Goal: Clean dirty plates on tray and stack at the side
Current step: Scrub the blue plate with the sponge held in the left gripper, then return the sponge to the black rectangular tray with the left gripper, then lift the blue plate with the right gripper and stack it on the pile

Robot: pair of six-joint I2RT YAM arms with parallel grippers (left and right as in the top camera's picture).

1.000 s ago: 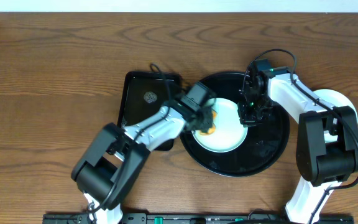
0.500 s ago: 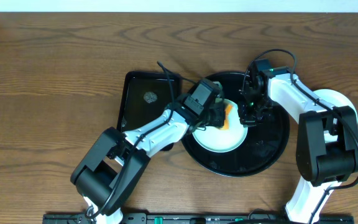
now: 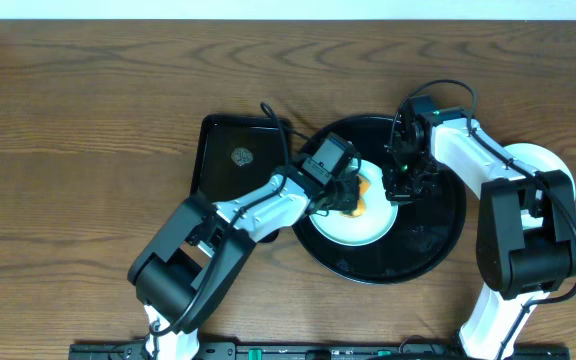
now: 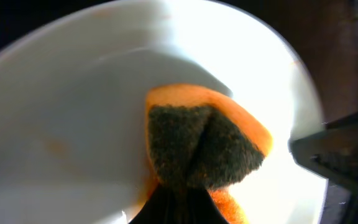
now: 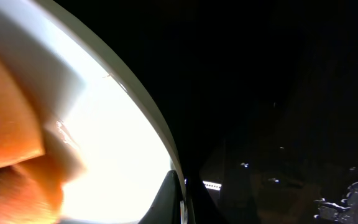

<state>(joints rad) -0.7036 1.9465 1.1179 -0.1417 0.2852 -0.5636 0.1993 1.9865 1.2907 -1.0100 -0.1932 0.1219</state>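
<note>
Since half a second ago the sponge [image 3: 361, 196] has slid back from the plate's far edge toward its middle. Clamped narrow on that orange, dark-faced sponge, the left gripper [image 3: 348, 199] presses it onto the pale plate [image 3: 353, 228], where a faint orange smear [image 4: 58, 147] shows. Opposite, the right gripper [image 3: 401, 190] pinches the plate's right rim between closed fingers. That plate lies inside the round tray [image 3: 430, 242]. Farther left, the rectangular tray [image 3: 218, 175] holds one small object [image 3: 240, 156].
</note>
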